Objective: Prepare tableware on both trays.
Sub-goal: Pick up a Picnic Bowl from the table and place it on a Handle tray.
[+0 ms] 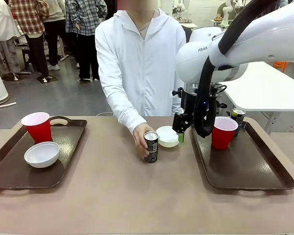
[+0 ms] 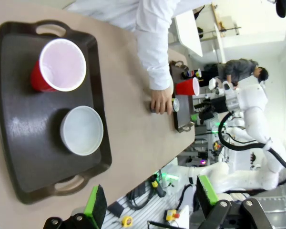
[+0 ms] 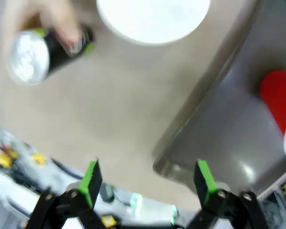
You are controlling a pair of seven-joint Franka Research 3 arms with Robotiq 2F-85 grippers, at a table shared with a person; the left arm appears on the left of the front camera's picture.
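Both pincers gape wide, holding nothing: the left gripper (image 2: pixel 151 200) hangs high off to the side of the left tray (image 2: pixel 24 143), the right gripper (image 3: pixel 148 172) over the right tray's (image 1: pixel 245 169) left rim. Just beside it a white bowl (image 1: pixel 167 136) sits on the tabletop (image 1: pixel 112 196) toward its far edge, next to a can (image 1: pixel 151 147) held in a person's hand (image 1: pixel 139 136).

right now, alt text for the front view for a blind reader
A person's hand grips a dark can mid-table beside a loose white bowl, with the open right gripper just right of it. The left tray holds a red cup and bowl; the right tray, another red cup and can.
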